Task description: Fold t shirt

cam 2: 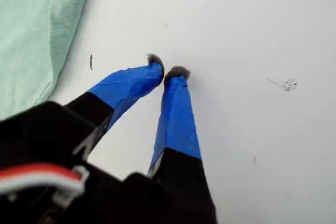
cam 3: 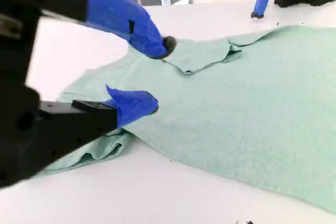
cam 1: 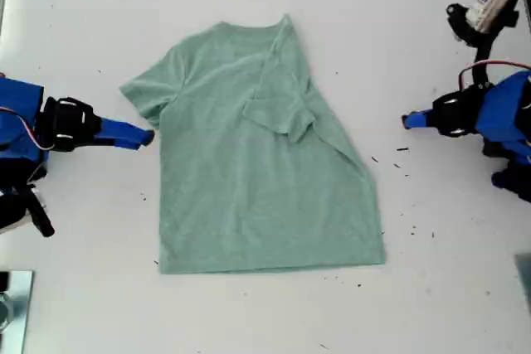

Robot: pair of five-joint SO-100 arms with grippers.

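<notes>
The pale green t shirt lies flat on the white table, neck toward the far edge. The sleeve on the exterior view's right is folded over onto the chest. My second gripper comes in from the exterior view's left and stands open at the other sleeve. In the second wrist view, my second gripper has one finger above the t shirt and one low at the sleeve's edge. My first gripper sits at the exterior view's right, apart from the cloth. My first gripper is shut on nothing over bare table, with the t shirt off to one side.
Small dark specks dot the table near my first gripper. A white and black device stands at the exterior view's top right. A metal object shows at the exterior view's bottom left corner.
</notes>
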